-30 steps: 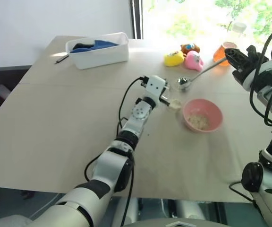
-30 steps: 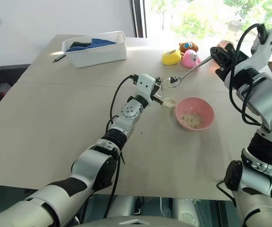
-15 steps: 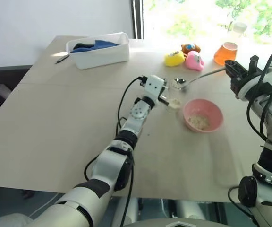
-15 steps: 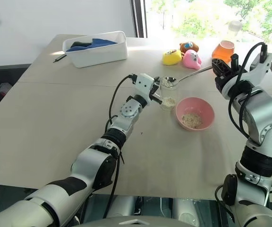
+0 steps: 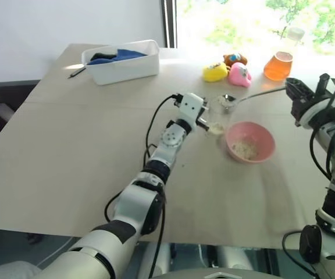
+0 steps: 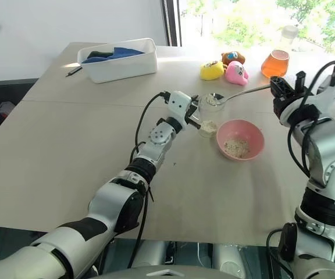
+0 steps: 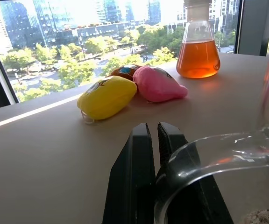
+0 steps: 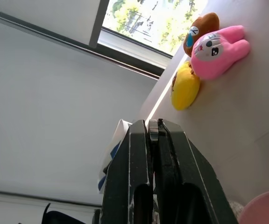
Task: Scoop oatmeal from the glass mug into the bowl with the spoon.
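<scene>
Taking the pink bowl (image 6: pixel 239 139) as landmark: on the tabletop (image 6: pixel 68 151), just to its left, the glass mug (image 6: pixel 207 119) stands with oatmeal (image 6: pixel 209 125) in its bottom, steadied by the left hand (image 6: pixel 194 116), closed on the mug's handle. The spoon (image 6: pixel 232 95) hangs with its bowl at the mug's mouth, handle running right to the right hand (image 6: pixel 275 87), clamped shut on it. Scooping appears underway; next, the loaded spoon must travel level over the bowl and tip.

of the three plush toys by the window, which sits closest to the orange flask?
The pink toy. It lies on the flask side of the group; the yellow toy lies on the far side from it, and the brown toy sits behind, between them.
</scene>
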`<move>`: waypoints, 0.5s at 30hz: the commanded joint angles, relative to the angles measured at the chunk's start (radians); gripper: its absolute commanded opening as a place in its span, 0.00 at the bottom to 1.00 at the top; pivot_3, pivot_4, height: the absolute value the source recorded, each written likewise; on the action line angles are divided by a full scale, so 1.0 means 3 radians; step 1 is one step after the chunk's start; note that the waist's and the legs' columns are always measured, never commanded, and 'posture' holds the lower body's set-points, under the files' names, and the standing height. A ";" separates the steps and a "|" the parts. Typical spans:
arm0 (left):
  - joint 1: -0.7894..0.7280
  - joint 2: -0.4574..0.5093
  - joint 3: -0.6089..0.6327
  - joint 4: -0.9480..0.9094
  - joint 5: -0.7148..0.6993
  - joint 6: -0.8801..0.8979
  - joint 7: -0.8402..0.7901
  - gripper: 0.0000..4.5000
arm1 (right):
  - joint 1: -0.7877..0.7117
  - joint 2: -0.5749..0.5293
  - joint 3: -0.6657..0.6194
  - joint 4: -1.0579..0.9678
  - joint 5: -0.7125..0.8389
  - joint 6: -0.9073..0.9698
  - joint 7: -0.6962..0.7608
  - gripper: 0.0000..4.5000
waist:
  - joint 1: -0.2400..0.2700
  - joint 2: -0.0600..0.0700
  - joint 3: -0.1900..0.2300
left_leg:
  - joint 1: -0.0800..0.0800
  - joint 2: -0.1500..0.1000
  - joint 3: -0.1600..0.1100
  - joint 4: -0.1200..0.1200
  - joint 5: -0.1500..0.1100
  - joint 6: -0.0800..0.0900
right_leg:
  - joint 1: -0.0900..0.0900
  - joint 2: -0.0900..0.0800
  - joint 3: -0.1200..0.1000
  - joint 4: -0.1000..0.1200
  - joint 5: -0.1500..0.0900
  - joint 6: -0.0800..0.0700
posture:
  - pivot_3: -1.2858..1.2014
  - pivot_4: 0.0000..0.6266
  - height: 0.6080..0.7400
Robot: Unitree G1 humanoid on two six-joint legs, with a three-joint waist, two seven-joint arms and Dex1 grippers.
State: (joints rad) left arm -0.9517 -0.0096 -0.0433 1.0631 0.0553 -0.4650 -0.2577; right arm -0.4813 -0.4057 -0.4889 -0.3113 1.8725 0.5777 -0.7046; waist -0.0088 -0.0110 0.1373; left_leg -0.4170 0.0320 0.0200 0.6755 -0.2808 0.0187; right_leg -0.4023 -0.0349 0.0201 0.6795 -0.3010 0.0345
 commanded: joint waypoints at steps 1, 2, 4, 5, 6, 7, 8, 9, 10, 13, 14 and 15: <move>-0.0028 0.0038 0.0048 -0.0084 -0.0031 -0.0086 0.0011 0.02 | 0.0153 -0.0246 -0.0287 -0.0154 0.0300 -0.0059 0.0114 0.00 | 0.0005 0.0000 0.0000 | -0.0001 0.0000 0.0001 0.0000 0.0000 0.0000 | 0.0000 -0.0001 0.0001 0.0000 0.0000 0.0000 | 0.52 0.24 1.00; -0.0023 0.0048 0.0053 -0.0087 -0.0032 -0.0084 0.0013 0.02 | 0.0201 -0.0287 -0.0316 -0.0163 0.0319 -0.0043 0.0131 0.00 | 0.0002 0.0000 0.0000 | -0.0001 -0.0001 0.0001 0.0000 0.0000 0.0000 | 0.0000 -0.0001 0.0001 0.0000 0.0000 0.0000 | 0.52 0.24 1.00; -0.0010 0.0078 0.0061 -0.0087 -0.0032 -0.0084 0.0016 0.02 | 0.0336 -0.0414 -0.0374 -0.0169 0.0332 0.0027 0.0204 0.00 | 0.0000 0.0000 0.0000 | 0.0000 0.0000 0.0002 0.0000 0.0000 0.0000 | 0.0000 -0.0001 0.0002 0.0000 0.0000 0.0000 | 0.52 0.24 1.00; 0.0001 0.0095 0.0063 -0.0089 -0.0032 -0.0084 0.0017 0.02 | 0.0406 -0.0484 -0.0405 -0.0157 0.0332 0.0048 0.0239 0.00 | 0.0000 0.0000 0.0000 | 0.0000 0.0000 0.0002 0.0000 0.0000 0.0000 | 0.0000 0.0000 0.0003 0.0000 0.0000 0.0000 | 0.52 0.24 1.00; 0.0013 0.0111 0.0065 -0.0093 -0.0031 -0.0084 0.0016 0.02 | 0.0455 -0.0528 -0.0431 -0.0141 0.0332 0.0052 0.0262 0.00 | 0.0000 0.0000 0.0000 | 0.0001 0.0000 0.0002 0.0000 0.0000 0.0000 | 0.0000 0.0001 0.0002 0.0001 0.0000 0.0000 | 0.52 0.24 1.00; 0.0026 0.0126 0.0066 -0.0097 -0.0030 -0.0082 0.0017 0.02 | 0.0517 -0.0601 -0.0435 -0.0114 0.0331 0.0074 0.0301 0.00 | 0.0000 0.0000 0.0000 | 0.0001 0.0000 0.0002 -0.0001 0.0000 0.0000 | 0.0000 0.0001 0.0002 0.0001 0.0000 0.0000 | 0.52 0.24 1.00; 0.0041 0.0142 0.0066 -0.0106 -0.0028 -0.0080 0.0019 0.02 | 0.0576 -0.0666 -0.0424 -0.0099 0.0311 0.0107 0.0342 0.00 | -0.0001 0.0000 0.0000 | 0.0002 0.0000 0.0002 -0.0001 0.0000 0.0000 | 0.0000 0.0001 0.0003 0.0001 0.0000 0.0000 | 0.52 0.24 1.00; 0.0052 0.0153 0.0066 -0.0113 -0.0027 -0.0078 0.0021 0.02 | 0.0622 -0.0722 -0.0407 -0.0088 0.0281 0.0139 0.0389 0.00 | -0.0004 0.0000 0.0000 | 0.0002 0.0001 0.0003 -0.0001 0.0000 0.0000 | 0.0000 0.0002 0.0004 0.0001 0.0000 0.0000 | 0.52 0.24 1.00; 0.0064 0.0165 0.0070 -0.0122 -0.0026 -0.0076 0.0024 0.02 | 0.0688 -0.0815 -0.0368 -0.0085 0.0208 0.0224 0.0493 0.00 | -0.0006 0.0001 0.0000 | 0.0002 0.0001 0.0004 0.0000 0.0000 0.0000 | 0.0000 0.0002 0.0005 0.0001 0.0000 0.0000 | 0.52 0.24 1.00; 0.0055 0.0183 0.0086 -0.0115 -0.0027 -0.0048 0.0056 0.02 | 0.0719 -0.1063 -0.0146 -0.0051 -0.0132 0.0419 0.0723 0.00 | -0.0015 0.0001 -0.0001 | 0.0004 0.0000 0.0006 0.0000 0.0000 0.0001 | 0.0001 0.0003 0.0007 0.0002 0.0000 0.0001 | 0.52 0.24 1.00; 0.0051 0.0183 0.0086 -0.0118 -0.0027 -0.0046 0.0060 0.02 | 0.0699 -0.1128 -0.0070 -0.0060 -0.0224 0.0467 0.0789 0.00 | -0.0017 0.0001 -0.0001 | 0.0006 0.0001 0.0008 0.0000 0.0000 0.0001 | 0.0001 0.0004 0.0010 0.0002 0.0000 0.0001 | 0.52 0.24 1.00; 0.0048 0.0183 0.0085 -0.0124 -0.0026 -0.0046 0.0061 0.02 | 0.0666 -0.1203 0.0024 -0.0093 -0.0348 0.0523 0.0870 0.00 | -0.0016 0.0001 -0.0001 | 0.0007 0.0000 0.0008 0.0000 0.0000 0.0001 | 0.0001 0.0004 0.0010 0.0003 0.0000 0.0001 | 0.52 0.24 1.00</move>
State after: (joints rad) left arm -0.9342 0.0410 -0.0275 1.0610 0.0532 -0.4655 -0.2481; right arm -0.2544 -0.7379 -0.5078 -0.3072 1.8200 0.7086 -0.4988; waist -0.0136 -0.0106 0.1370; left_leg -0.4148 0.0321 0.0222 0.6755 -0.2809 0.0189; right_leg -0.4020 -0.0334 0.0231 0.6804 -0.3008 0.0348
